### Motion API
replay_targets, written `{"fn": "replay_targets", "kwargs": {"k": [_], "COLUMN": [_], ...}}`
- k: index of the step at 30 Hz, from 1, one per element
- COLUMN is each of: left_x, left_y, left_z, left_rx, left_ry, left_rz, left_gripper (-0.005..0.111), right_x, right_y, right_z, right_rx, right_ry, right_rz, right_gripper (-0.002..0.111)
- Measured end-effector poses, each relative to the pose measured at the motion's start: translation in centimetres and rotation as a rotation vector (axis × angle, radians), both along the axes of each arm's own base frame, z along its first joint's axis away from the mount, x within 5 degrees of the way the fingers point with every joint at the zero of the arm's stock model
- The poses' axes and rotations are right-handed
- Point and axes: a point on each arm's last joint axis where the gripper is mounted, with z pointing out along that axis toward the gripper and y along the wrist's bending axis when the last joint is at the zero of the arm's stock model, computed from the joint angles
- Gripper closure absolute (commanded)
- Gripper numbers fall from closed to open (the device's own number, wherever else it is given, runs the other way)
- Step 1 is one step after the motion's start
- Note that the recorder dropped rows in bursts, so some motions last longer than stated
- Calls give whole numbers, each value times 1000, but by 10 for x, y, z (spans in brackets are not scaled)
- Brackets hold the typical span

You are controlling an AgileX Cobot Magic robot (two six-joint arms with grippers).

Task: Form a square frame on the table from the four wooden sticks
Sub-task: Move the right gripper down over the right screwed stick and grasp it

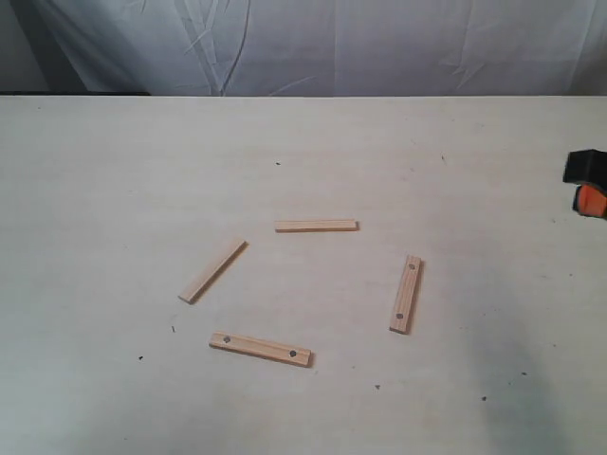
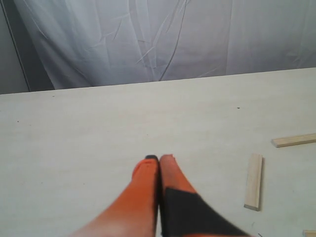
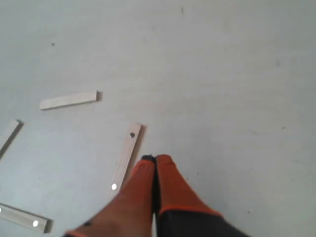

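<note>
1. Across the middle of the table (image 1: pixel 114 171), four light-tan pieces are lying flat in a loose ring, each apart from the others, with gaps at every corner.
2. Farthest from the exterior camera, the far plain stick (image 1: pixel 316 226) is lying crosswise, roughly parallel to the table's back edge.
3. To its left, the slanted plain stick (image 1: pixel 212 270) is running diagonally, its upper end pointing toward the far plain stick without touching it.
4. On the ring's right side, the right dotted stick (image 1: pixel 406 294) is lying nearly lengthwise and slightly tilted, showing a dark dot near each end.
5. Nearest the camera, the near dotted stick (image 1: pixel 260 349) is lying crosswise at a slight slant, also showing two dots.
6. The left gripper (image 2: pixel 159 159) is hanging over bare table with its orange fingers pressed together and nothing between them; the slanted plain stick is lying well off to one side.
7. The right gripper (image 3: pixel 156 159) is likewise holding its fingers tip to tip, empty, with the right dotted stick lying just ahead of its tips in the wrist view.
8. At the exterior view's right edge, only a black and orange part of that arm is showing, well apart from the ring.
9. Behind the table, a white cloth (image 1: pixel 332 47) is hanging in folds.
</note>
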Motion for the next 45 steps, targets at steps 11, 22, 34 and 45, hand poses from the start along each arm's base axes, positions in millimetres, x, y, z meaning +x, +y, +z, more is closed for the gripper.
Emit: {"fn": "replay_targets", "kwargs": {"k": [11, 22, 34, 45], "left_x": [0, 0, 0, 0], "left_y": [0, 0, 0, 0], "left_z": [0, 0, 0, 0], "left_rx": [4, 4, 4, 4], "left_ry": [0, 0, 0, 0], "left_rz": [0, 0, 0, 0], "left_gripper": [107, 107, 107, 107], "right_x": [76, 91, 94, 95], "right_y": [83, 129, 140, 142], "right_z": [-46, -111, -141, -157], "right_rx": [-86, -169, -175, -200], "right_ry": [329, 512, 524, 548], "right_rz": [164, -37, -130, -149], "right_gripper": [109, 59, 55, 68]}}
